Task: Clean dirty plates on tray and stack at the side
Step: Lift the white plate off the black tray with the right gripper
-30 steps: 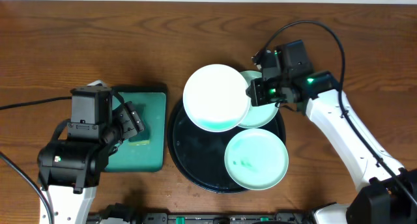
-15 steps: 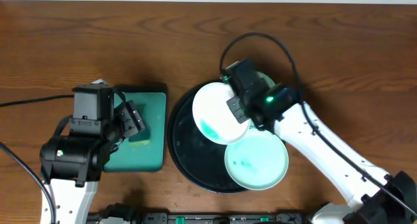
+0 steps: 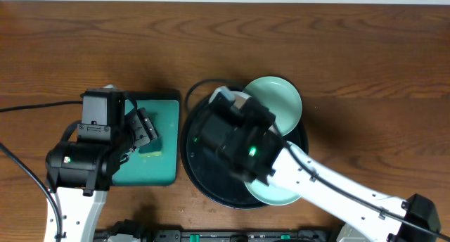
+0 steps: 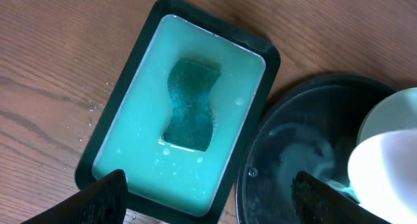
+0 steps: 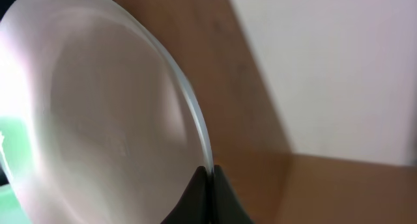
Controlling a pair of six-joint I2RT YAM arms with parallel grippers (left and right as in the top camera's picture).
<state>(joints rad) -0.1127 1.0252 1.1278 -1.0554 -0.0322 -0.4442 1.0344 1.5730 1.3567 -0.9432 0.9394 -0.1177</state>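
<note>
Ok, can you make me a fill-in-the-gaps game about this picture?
1. The ____ lies in the small green tray.
2. The right claw is shut on the rim of the ____ plate.
3. The left claw hangs ____ over the small green tray.
4. The big round tray is ____.
Missing words: sponge, white, open, black.

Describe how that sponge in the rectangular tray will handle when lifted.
The dark teal waisted sponge lies in milky liquid, so probably soaked, heavyish and dripping. Its coarse texture suggests squashy foam. Bubbles hint it is soapy, slippery.
</note>
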